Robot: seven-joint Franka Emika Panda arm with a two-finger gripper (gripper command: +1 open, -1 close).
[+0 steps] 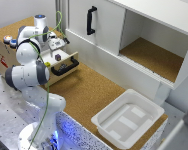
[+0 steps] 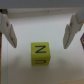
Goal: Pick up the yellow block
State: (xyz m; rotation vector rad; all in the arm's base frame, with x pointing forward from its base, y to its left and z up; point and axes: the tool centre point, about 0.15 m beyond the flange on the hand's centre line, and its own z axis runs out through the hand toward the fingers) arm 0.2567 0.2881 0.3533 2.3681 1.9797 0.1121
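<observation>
Sitting centred btwn wide-spread pincer (image 2: 40,34) fingers, yellow block (image 2: 40,53) w/ both tips clear of it.

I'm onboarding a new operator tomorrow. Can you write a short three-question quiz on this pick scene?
1. True or false: the gripper is shut on the yellow block.
2. In the wrist view, the block lies: A) between the two fingers, B) outside them, C) out of view.
3. In the exterior view, what white thing sits empty on the cork surface?

Key: 1 false, it is open and apart from the block. 2 A. 3 the white bin.
</observation>
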